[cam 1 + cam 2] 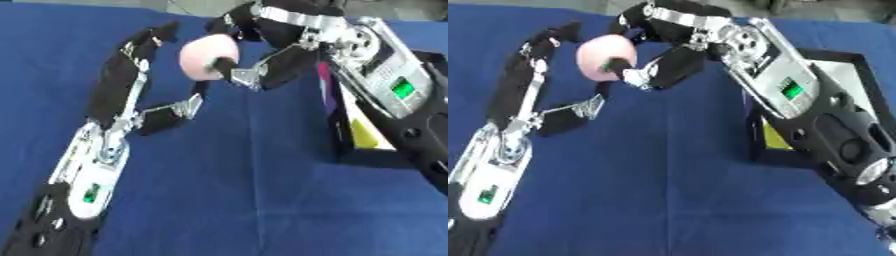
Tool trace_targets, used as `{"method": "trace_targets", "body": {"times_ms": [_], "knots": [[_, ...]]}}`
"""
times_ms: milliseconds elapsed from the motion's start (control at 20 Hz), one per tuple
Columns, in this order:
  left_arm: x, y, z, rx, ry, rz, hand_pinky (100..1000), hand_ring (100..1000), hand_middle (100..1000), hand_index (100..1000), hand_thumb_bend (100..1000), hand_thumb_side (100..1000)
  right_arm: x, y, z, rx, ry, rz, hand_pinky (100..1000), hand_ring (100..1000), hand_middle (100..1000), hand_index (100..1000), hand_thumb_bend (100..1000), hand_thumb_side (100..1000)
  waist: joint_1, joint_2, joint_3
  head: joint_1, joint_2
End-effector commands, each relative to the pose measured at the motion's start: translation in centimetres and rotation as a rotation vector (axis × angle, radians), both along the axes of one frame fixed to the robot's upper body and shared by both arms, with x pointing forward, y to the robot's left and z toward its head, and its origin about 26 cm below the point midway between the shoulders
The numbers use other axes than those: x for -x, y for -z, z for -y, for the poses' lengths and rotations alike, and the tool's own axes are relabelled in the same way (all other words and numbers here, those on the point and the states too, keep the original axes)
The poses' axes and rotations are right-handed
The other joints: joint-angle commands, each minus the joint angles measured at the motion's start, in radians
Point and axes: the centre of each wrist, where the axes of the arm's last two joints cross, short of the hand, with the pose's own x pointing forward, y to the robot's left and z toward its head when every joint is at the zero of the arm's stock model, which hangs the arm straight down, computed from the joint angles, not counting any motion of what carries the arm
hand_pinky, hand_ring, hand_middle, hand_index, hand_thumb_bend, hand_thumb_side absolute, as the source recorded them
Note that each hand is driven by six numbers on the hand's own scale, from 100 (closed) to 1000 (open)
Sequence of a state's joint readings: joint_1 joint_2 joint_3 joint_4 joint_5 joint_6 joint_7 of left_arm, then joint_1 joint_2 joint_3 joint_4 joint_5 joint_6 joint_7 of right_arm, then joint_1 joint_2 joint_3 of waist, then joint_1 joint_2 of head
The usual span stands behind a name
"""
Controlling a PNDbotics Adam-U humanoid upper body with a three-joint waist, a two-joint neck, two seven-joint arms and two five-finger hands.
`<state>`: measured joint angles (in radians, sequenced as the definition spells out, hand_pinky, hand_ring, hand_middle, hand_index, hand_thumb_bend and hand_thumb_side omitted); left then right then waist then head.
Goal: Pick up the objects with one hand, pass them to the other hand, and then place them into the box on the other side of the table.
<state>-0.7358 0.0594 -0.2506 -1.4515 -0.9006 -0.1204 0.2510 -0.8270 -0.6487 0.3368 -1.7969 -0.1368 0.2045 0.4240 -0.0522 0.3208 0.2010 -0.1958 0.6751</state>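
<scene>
A round pink object (pixel 206 52) is held above the blue table near the far middle. My right hand (pixel 280 65) comes in from the upper right and is shut on it, fingers curled over its top and thumb across its front. My left hand (pixel 118 95) reaches up from the lower left and is open. Its bent fingers stand just left of the pink object and its thumb (pixel 179 107) points up under it. Whether the left hand touches the object I cannot tell.
A black box (pixel 773 156) stands at the right side of the table, largely hidden under my right forearm; yellow shows inside it and magenta on its outer left side. The blue cloth (pixel 262 200) stretches bare across the middle and front.
</scene>
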Motion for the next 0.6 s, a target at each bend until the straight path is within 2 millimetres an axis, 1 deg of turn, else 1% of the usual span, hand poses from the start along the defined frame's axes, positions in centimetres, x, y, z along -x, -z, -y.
{"method": "trace_targets", "body": {"times_ms": [50, 200, 350, 400, 500, 600], "knots": [[-0.6, -0.4, -2.9, 0.025, -0.076, -0.023, 811, 729, 637, 858, 141, 427, 1.0, -1.7, 2.6, -0.038, 0.060, 0.019, 900, 1000, 674, 696, 100, 221, 0.006, -0.035, -0.006, -0.003, 0.002], [-0.8, 0.0, -6.3, 0.032, -0.134, -0.055, 800, 699, 609, 823, 100, 430, 1.4, -1.7, 5.5, -0.097, 0.151, -0.013, 906, 1000, 682, 703, 100, 229, 0.011, -0.037, -0.014, -0.015, 0.007], [-0.7, 0.0, -9.1, 0.049, -0.170, -0.081, 802, 682, 594, 802, 100, 441, 2.0, -1.4, 8.3, -0.142, 0.245, -0.031, 912, 1000, 690, 711, 100, 231, 0.015, -0.035, -0.017, -0.026, 0.010], [-0.6, 0.0, -10.2, 0.063, -0.183, -0.089, 803, 681, 593, 802, 100, 444, 2.2, -1.2, 9.5, -0.158, 0.289, -0.034, 913, 1000, 691, 712, 100, 232, 0.017, -0.033, -0.018, -0.029, 0.009], [-0.2, -0.3, -12.1, 0.093, -0.194, -0.101, 804, 682, 598, 805, 100, 469, 2.6, -0.8, 11.7, -0.189, 0.374, -0.030, 916, 1000, 698, 718, 100, 234, 0.021, -0.030, -0.021, -0.038, 0.005], [0.3, -0.5, -14.0, 0.128, -0.199, -0.115, 808, 692, 614, 813, 100, 507, 3.0, -0.1, 13.6, -0.213, 0.455, -0.018, 919, 1000, 698, 718, 100, 233, 0.024, -0.025, -0.024, -0.055, -0.001]]}}
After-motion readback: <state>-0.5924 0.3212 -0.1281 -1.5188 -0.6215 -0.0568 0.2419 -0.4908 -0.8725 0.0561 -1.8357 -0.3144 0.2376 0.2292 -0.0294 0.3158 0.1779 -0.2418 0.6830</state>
